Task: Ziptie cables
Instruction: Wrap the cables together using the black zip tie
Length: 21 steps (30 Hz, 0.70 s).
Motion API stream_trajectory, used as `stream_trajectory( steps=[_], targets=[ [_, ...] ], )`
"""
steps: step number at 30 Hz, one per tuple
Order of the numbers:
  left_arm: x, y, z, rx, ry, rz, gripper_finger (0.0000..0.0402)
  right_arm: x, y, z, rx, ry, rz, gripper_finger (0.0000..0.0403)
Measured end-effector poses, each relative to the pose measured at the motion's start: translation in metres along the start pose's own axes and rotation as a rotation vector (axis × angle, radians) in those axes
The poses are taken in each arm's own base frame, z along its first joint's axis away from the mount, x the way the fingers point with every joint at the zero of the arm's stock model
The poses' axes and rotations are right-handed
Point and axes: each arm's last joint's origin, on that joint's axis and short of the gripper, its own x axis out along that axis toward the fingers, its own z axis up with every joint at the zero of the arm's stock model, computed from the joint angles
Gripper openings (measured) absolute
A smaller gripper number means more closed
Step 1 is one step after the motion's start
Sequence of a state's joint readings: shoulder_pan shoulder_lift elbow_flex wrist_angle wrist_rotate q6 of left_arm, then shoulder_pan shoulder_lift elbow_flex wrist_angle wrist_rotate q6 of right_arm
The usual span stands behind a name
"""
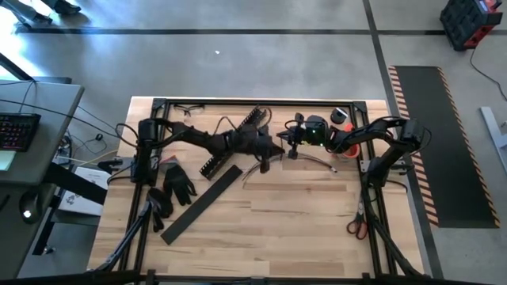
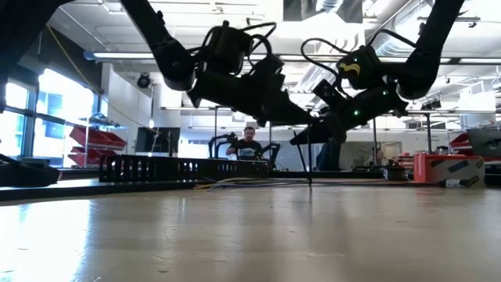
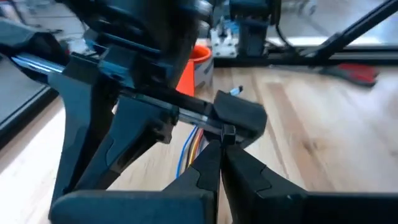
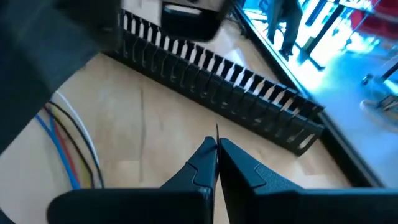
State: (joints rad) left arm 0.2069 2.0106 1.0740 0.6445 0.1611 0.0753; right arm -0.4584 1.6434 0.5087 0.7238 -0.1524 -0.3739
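The cables [image 4: 68, 149] are thin blue, red, dark and pale wires lying slack on the table, under and beside the grippers [image 1: 257, 170] [image 3: 191, 149]. Both grippers meet above them at the table's middle. My left gripper [image 1: 274, 147] [image 3: 220, 144] comes from the left and my right gripper [image 1: 290, 149] [image 4: 216, 154] from the right, and both are shut. A thin black zip tie [image 2: 309, 160] runs down as a fine line from where the fingertips meet to the table top. My left gripper pinches the zip tie between its fingertips, at a small black block [image 3: 229, 132] on the strip. Its fingers slant down from the table's left. The strip is lifted there. My right gripper pinches the zip tie's thin strip [image 4: 216, 132] between its two fingertips, slanting down from the table's right. A short piece of strip sticks out past the tips. The tie hangs below, with its lower end at the table [image 2: 309, 182].
A long black slotted channel [image 1: 238, 138] [image 4: 217, 81] lies behind the grippers. A flat black strip [image 1: 204, 202] and black gloves [image 1: 178, 184] lie to the near left. Scissors [image 1: 356, 226] lie near the right edge and an orange container [image 3: 196, 62] at the far right. A person [image 2: 249, 142] sits in the room beyond.
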Motion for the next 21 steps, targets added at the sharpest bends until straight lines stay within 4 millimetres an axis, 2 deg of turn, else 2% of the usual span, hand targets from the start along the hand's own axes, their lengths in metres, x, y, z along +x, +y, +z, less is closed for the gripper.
stream_trajectory(
  steps=[5, 9, 14, 21],
  targets=[
    [-0.004, 0.015, -0.004, -0.038, 0.008, -0.062, 0.0000, 0.000, -0.001, 0.000, -0.071, 0.009, -0.024, 0.0000],
    [-0.011, 0.015, -0.019, -0.074, 0.022, -0.069, 0.0000, 0.000, -0.002, 0.000, -0.082, 0.015, -0.038, 0.0000],
    [-0.023, 0.016, -0.032, -0.133, -0.064, -0.046, 0.0000, -0.004, 0.000, -0.004, -0.120, -0.005, -0.036, 0.0000],
    [-0.025, 0.018, -0.028, -0.140, -0.124, -0.038, 0.0000, -0.018, -0.001, 0.004, -0.105, -0.113, 0.031, 0.0000]
  ],
)
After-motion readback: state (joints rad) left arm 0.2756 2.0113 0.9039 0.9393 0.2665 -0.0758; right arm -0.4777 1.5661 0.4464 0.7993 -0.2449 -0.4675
